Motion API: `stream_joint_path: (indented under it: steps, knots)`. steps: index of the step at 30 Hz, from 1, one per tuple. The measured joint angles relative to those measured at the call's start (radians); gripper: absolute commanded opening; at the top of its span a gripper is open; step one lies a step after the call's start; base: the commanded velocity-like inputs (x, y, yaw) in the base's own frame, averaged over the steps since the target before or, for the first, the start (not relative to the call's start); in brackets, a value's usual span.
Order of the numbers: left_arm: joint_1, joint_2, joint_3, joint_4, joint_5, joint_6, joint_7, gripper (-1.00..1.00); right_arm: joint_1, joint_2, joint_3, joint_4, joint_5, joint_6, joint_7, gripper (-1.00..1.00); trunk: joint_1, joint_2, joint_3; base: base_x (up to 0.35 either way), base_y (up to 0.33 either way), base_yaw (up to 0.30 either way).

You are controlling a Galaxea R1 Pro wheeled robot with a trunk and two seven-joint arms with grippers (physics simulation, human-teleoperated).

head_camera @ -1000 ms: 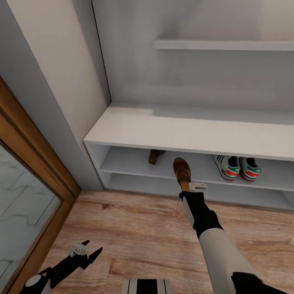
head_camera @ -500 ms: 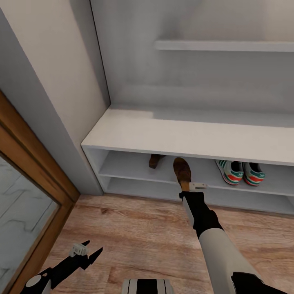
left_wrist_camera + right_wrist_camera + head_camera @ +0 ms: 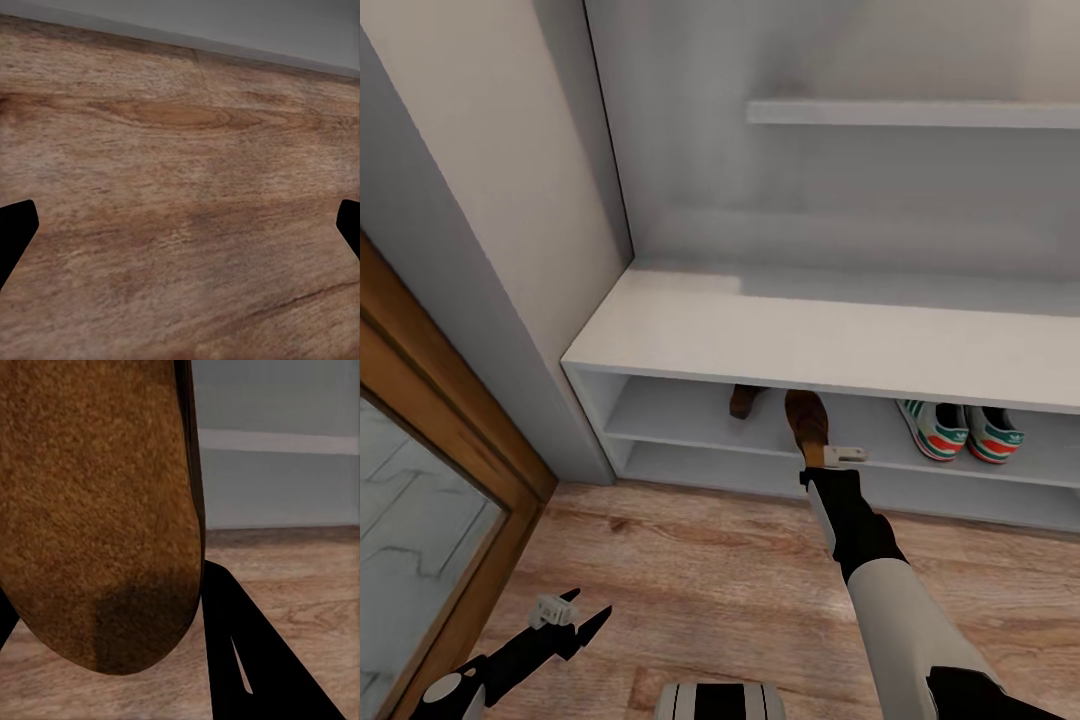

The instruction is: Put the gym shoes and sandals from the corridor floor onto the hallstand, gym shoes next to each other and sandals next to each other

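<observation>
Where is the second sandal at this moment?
In the head view, the second sandal is held in the right pincer at the upper open shelf's front edge, between the shelved sandal and the gym shoes.

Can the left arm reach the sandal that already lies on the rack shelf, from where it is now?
Probably not. The left pincer hangs open low over the floor, far from the sandal tucked under the bench top.

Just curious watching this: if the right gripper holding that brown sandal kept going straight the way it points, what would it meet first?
Probably the hallstand: the right gripper points its sandal into the upper open shelf, beside the other sandal. Depth is unclear, so the sandal's tip might touch the bench's front edge first.
</observation>
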Motion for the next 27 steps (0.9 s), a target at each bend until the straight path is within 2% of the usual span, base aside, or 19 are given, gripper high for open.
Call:
stream_joint_path:
  steps: [9,16,27]
  knots:
    - [0.0,0.0,0.0,0.0,0.0,0.001,0.001,1.0,0.0,0.0,0.0,0.008,0.003,0.001,-0.009,-1.0,0.0,0.0,0.0,0.0,0.0,0.0]
    - [0.0,0.0,0.001,-0.002,0.0,0.002,0.001,1.0,0.0,0.0,0.0,0.009,0.001,0.001,-0.118,-1.0,0.0,0.0,0.0,0.0,0.0,0.0]
    - [0.0,-0.001,0.0,-0.003,-0.001,-0.002,-0.001,1.0,0.0,0.0,0.0,0.008,-0.004,0.0,-0.148,-1.0,0.0,0.0,0.0,0.0,0.0,0.0]
